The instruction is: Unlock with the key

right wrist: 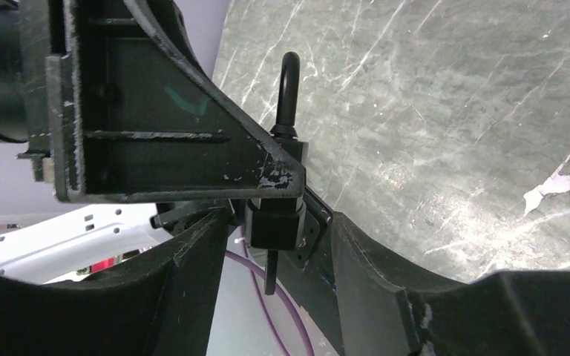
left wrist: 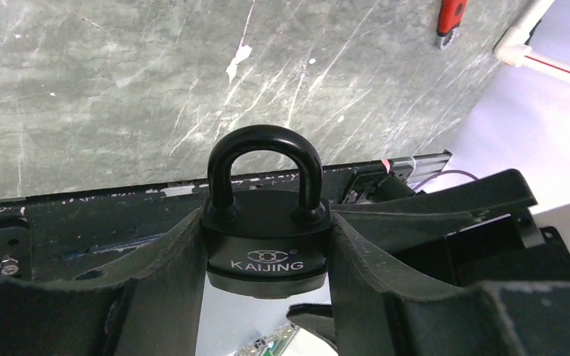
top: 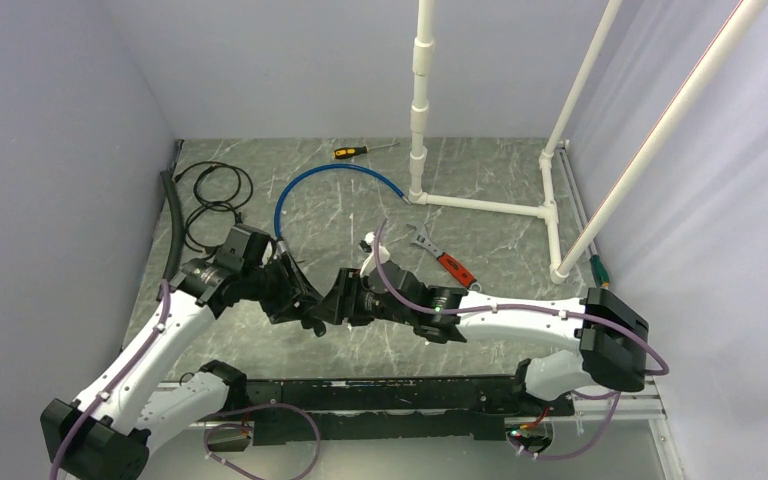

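Fingers (left wrist: pixel 165 276) of the left gripper (left wrist: pixel 264 222) press on both flat sides of the black KAIJING padlock (left wrist: pixel 266 241), so it is held firmly. Its shackle (left wrist: pixel 263 148) is closed and points away from the wrist. This leaves the keyhole end facing the other arm, I think on purpose. From that end a thin dark key (right wrist: pixel 270 271) sticks out. The right gripper (right wrist: pixel 276 222) has its fingers (right wrist: pixel 193 276) partly open on both sides of the key, with gaps showing, and they grip nothing that I can see. The padlock hangs above the grey table (left wrist: pixel 119 89), near its middle, where the two grippers meet. The keyhole itself is hidden. How deep the key sits is hard to tell, and from above the lock is covered by the grippers.
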Robot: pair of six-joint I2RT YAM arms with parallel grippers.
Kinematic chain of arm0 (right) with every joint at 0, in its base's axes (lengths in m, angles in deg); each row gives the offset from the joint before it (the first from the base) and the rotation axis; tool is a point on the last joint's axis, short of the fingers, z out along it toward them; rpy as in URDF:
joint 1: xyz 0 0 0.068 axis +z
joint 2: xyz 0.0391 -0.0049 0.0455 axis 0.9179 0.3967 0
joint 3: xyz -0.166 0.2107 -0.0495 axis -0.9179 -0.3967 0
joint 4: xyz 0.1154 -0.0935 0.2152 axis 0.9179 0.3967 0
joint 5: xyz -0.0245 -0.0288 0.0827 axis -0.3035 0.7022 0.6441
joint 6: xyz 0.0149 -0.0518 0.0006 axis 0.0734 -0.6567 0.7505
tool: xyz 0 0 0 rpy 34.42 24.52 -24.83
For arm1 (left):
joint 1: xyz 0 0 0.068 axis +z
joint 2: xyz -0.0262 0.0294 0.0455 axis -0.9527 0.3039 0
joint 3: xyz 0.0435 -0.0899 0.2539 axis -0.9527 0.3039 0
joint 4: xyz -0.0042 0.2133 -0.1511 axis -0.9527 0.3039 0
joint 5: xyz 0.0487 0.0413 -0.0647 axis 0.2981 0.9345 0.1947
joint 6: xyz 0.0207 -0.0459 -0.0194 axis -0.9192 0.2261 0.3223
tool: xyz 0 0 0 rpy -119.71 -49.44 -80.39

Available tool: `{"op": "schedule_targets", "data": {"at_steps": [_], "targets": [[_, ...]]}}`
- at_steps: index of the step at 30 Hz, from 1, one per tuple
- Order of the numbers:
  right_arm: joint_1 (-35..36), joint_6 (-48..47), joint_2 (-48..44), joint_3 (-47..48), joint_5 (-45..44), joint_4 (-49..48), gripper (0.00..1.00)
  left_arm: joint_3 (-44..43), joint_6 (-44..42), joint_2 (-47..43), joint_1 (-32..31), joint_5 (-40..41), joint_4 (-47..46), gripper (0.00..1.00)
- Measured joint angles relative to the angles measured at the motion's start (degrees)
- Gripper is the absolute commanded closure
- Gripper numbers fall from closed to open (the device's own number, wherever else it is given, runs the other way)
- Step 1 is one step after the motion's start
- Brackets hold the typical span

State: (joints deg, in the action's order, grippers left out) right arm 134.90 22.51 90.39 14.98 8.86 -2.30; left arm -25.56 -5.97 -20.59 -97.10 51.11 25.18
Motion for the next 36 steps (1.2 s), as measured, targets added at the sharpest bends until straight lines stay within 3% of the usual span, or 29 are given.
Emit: {"op": "schedule_targets", "data": {"at_steps": [17, 25, 28, 32, 33, 36], "targets": [[-0.07, 2.25, 4.31, 0.22, 1.55, -4.37, 0.59, 1.95, 0.26, -2.1, 0.0, -1.25, -2.64, 1.0], [-0.07, 2.75, 5.73, 0.31, 2.21, -5.49, 0.89, 3.08, 0.39, -2.8, 0.15, -0.98, -3.39, 0.97], [-0.04, 2.51, 5.75, 0.31, 2.32, -5.77, 0.98, 3.74, 0.35, -4.15, 0.24, -0.96, -4.09, 0.73], [0.11, 1.62, 5.53, 0.31, 2.36, -6.21, 1.0, 5.53, 0.63, -7.72, 0.39, -0.68, -5.64, 0.06], [0.13, 1.53, 5.25, 0.31, 2.51, -6.08, 1.0, 5.9, 0.68, -8.92, 0.44, -0.81, -6.14, 0.01], [-0.02, 1.46, 4.72, -0.15, 2.47, -4.98, 1.0, 5.97, 0.07, -13.0, 0.44, -1.64, -9.11, 0.01]]}}
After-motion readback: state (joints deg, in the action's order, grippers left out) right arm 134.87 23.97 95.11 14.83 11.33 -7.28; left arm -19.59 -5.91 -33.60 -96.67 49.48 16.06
